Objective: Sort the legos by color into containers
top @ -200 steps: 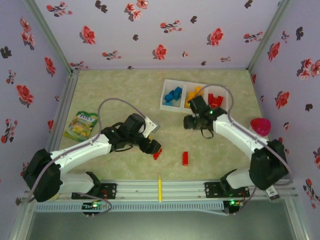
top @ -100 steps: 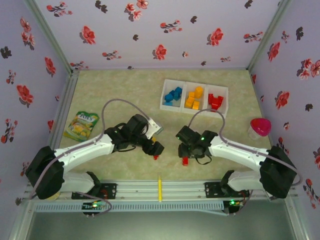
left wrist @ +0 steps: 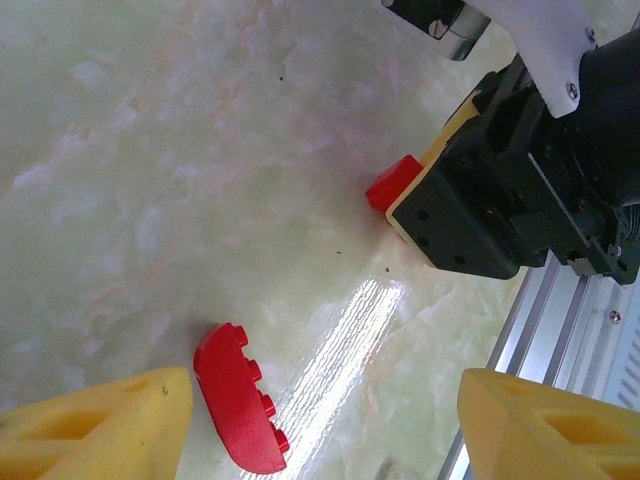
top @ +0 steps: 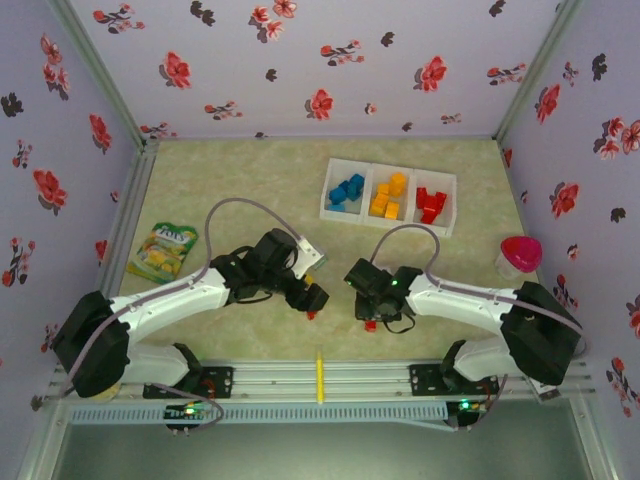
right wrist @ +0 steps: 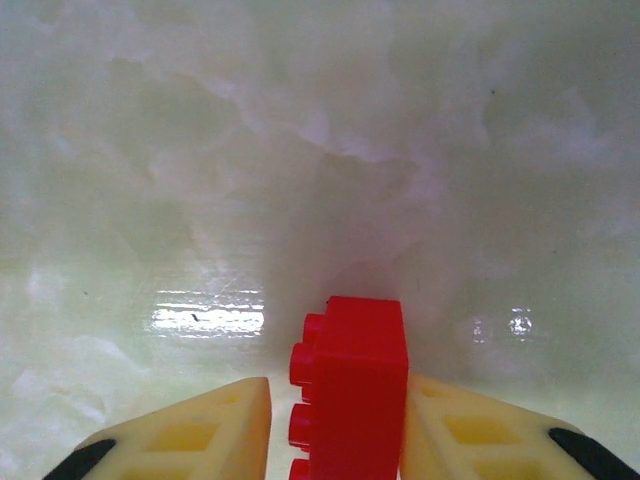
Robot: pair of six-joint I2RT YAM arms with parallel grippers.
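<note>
Two red legos lie on the table near the front. A curved one (left wrist: 238,400) (top: 312,314) lies well below my open left gripper (left wrist: 325,430) (top: 312,298). A red brick (right wrist: 350,390) (top: 370,324) stands between the fingers of my right gripper (right wrist: 335,430) (top: 368,308). The right finger (right wrist: 470,435) presses against it and the left finger (right wrist: 200,430) stands a sliver short of its studs. The containers (top: 326,190) at the back hold blue legos (top: 347,190), orange legos (top: 388,196) and red legos (top: 430,203).
A green-yellow snack packet (top: 163,250) lies at the left. A pink-lidded cup (top: 518,255) stands at the right wall. A thin yellow stick (top: 320,376) lies on the aluminium rail (top: 270,378) at the front edge. The two grippers are close together.
My right arm swung from the bins down to the front and lowered over the red brick. The left gripper shifted slightly over the curved red lego.
</note>
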